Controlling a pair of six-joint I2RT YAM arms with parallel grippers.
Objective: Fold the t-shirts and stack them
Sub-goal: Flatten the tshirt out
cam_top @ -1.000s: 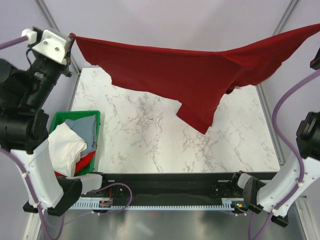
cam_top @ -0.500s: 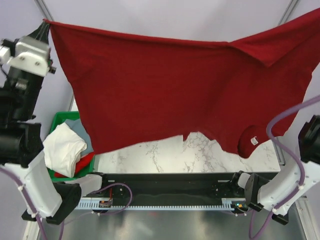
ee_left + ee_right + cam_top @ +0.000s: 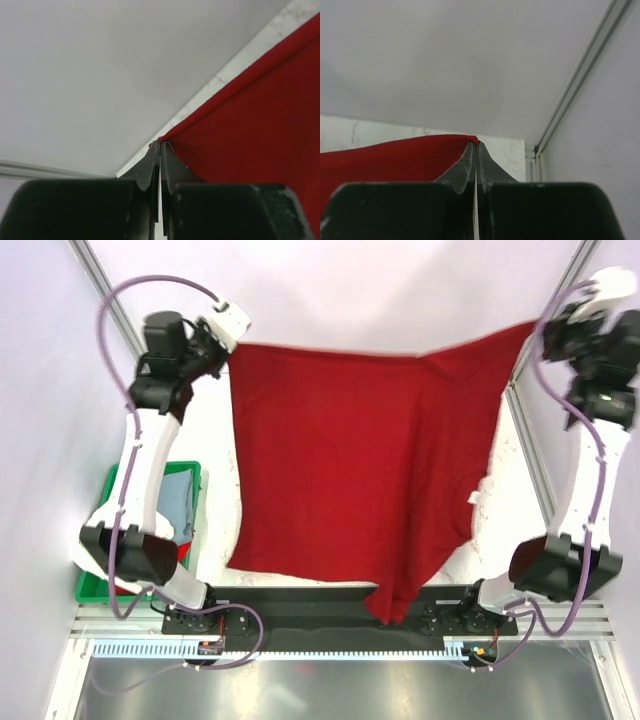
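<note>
Dark red t-shirt is found spread over the marble table, stretched between both arms with its far edge held up at the back. How much of the cloth lies flat on the marble cannot be told. The left gripper is pressed together on one far corner, with only a thin edge of fabric between the tips. The right gripper is likewise pinched shut on the opposite corner, again by very little cloth. One sleeve is seen hanging past the near table edge onto the black rail.

Risks noted: either shallow pinch may slip under tension, dropping a corner and leaving the shirt skewed. The overhanging sleeve may catch on the rail or the cables there if the cloth is dragged. The right side is drawn in unevenly, so creases may be carried into the fold.

Markings: a small white tag is observed at the shirt's right edge. No writing or brand can be read. Other garments are noted in the green bin.
</note>
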